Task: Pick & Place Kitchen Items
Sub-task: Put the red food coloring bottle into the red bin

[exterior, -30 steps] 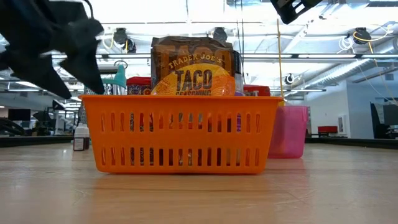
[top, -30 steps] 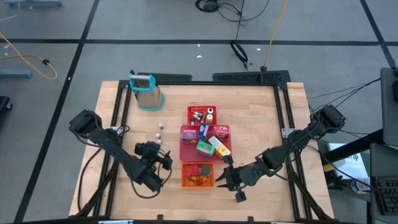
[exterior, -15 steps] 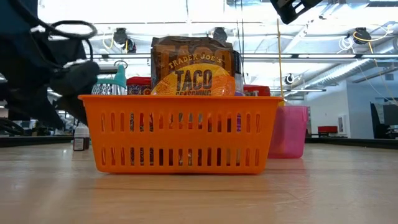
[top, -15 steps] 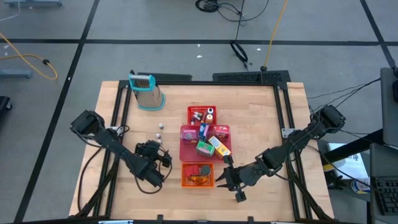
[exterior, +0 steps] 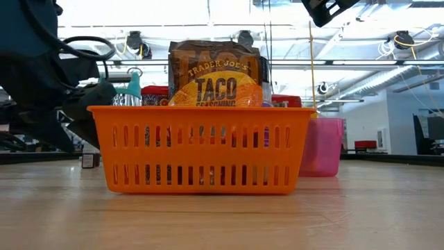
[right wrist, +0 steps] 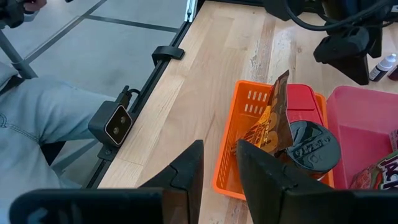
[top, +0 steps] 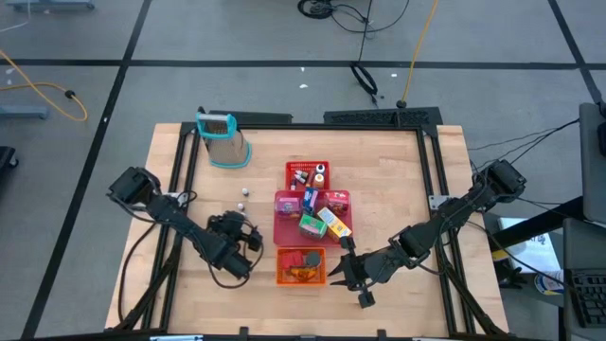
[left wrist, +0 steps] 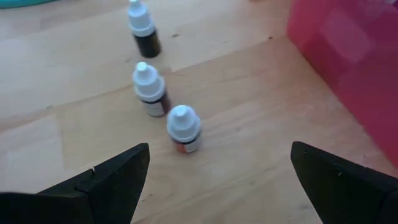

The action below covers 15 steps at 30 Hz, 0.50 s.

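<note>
Left gripper (left wrist: 214, 177) hovering, jaws spread wide, lining up on nearest dropper bottle (left wrist: 183, 127). Right gripper (right wrist: 217, 165) waiting beside basket (right wrist: 233, 165), jaws nearly together, empty.

Bare wood around three dropper bottles (left wrist: 183, 127); pink tray (left wrist: 354, 68) wall close, probably crowding one side.

the scene was brightly and evenly lit from overhead. in the low view the ceiling lights (exterior: 239, 38) glared white behind the orange basket (exterior: 201, 149), whose packet lettering stayed sharp, while the left arm (exterior: 41, 76) loomed as a dark, blurred silhouette. the table (top: 398, 189) showed only soft, short shadows from above. in the left wrist view the three small bottles (left wrist: 183, 127) looked slightly soft and the pink tray (left wrist: 348, 56) beside them was out of focus.
</note>
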Each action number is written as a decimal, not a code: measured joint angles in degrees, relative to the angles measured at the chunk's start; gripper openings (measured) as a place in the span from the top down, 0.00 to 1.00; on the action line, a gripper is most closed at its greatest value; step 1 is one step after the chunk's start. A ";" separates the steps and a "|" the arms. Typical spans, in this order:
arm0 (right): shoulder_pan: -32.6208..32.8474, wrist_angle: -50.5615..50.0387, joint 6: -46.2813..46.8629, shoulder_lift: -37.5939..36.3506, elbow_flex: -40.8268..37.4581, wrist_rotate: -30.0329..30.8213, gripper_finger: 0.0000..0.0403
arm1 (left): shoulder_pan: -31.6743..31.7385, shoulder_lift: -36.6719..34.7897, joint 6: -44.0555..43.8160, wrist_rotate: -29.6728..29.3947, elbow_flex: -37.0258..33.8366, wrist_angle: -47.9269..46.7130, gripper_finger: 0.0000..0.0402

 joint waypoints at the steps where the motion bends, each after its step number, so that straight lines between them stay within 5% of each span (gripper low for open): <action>1: 0.00 0.00 0.01 0.00 0.00 0.00 0.78 | 0.16 0.00 0.19 0.00 0.00 0.13 0.03; 15: 0.00 0.02 0.00 0.00 0.00 0.00 0.78 | 5.32 0.00 3.65 2.58 0.00 0.02 0.03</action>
